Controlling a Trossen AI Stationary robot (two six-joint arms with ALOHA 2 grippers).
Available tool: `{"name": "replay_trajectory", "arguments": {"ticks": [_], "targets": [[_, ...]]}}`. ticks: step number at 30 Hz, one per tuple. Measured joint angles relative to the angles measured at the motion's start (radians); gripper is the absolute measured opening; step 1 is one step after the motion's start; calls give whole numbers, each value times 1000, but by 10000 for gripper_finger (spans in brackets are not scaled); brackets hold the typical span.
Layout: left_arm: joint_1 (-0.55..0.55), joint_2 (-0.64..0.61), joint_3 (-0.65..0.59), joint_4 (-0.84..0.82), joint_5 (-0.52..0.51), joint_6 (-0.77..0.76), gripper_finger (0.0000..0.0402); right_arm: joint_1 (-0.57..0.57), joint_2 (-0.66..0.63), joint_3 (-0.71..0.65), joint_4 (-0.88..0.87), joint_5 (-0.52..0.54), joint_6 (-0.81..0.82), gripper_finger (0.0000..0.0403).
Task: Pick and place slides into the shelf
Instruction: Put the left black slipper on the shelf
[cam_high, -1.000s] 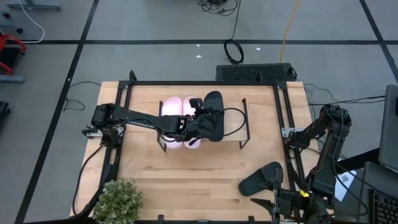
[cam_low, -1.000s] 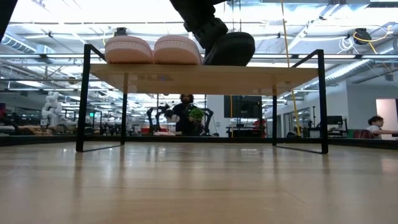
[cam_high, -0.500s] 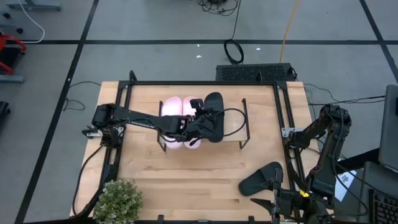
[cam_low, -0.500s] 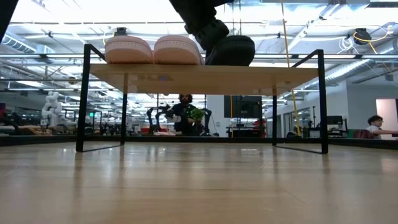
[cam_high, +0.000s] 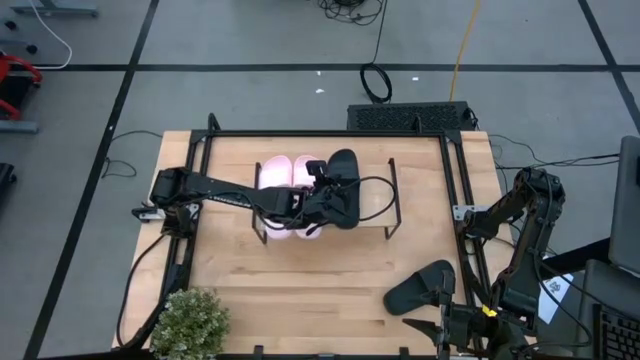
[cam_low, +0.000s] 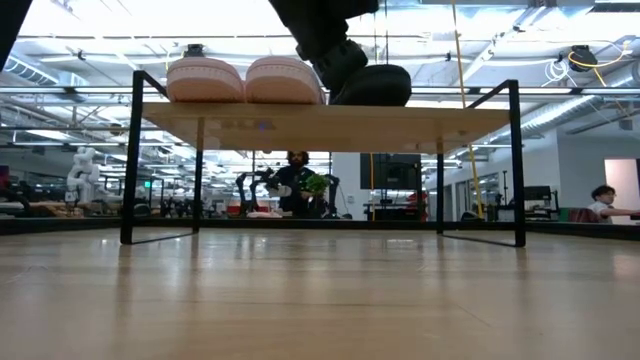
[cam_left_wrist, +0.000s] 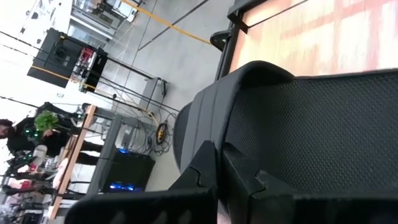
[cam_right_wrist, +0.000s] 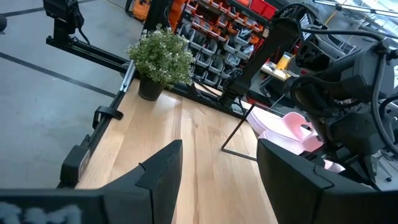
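A wide workshop floor of grey tiles surrounds a light wooden table (cam_high: 300, 285) edged by a black frame, with a potted plant (cam_high: 190, 320) at about seven o'clock on the tabletop. Near the table's middle, toward twelve o'clock, stands the shelf (cam_high: 375, 210), its board carried on thin black legs. The pink pair of slides (cam_high: 283, 172) already sits side by side on the board's left part. Just to the three o'clock side of them the left gripper (cam_high: 322, 192) reaches across from the nine o'clock edge of the table and is clamped on a black slide (cam_high: 343, 185); the left wrist view is filled by that sandal's dark textured sole right against the fingers. In the low view its sole looks to rest on the board, touching or very nearly touching the nearer pink one. The step in hand appears to be setting this third sandal down. The next move calls for opening the fingers and lifting clear without dragging the sandal or nudging the pink pair. The second black slide (cam_high: 420, 287) lies on the tabletop at about five o'clock, well apart from the shelf, just beside the right gripper (cam_right_wrist: 214, 162), which waits there with its fingers spread and nothing between them.
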Motion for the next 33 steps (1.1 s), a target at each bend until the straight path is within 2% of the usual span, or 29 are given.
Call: {"name": "replay_trajectory", "arguments": {"ticks": [27, 33], "targets": [[-2, 0, 0, -2, 11, 46, 2, 0, 0, 0, 1, 0, -15, 199], [-2, 0, 6, 3, 14, 53, 18, 0, 0, 0, 2, 0, -15, 199]]}}
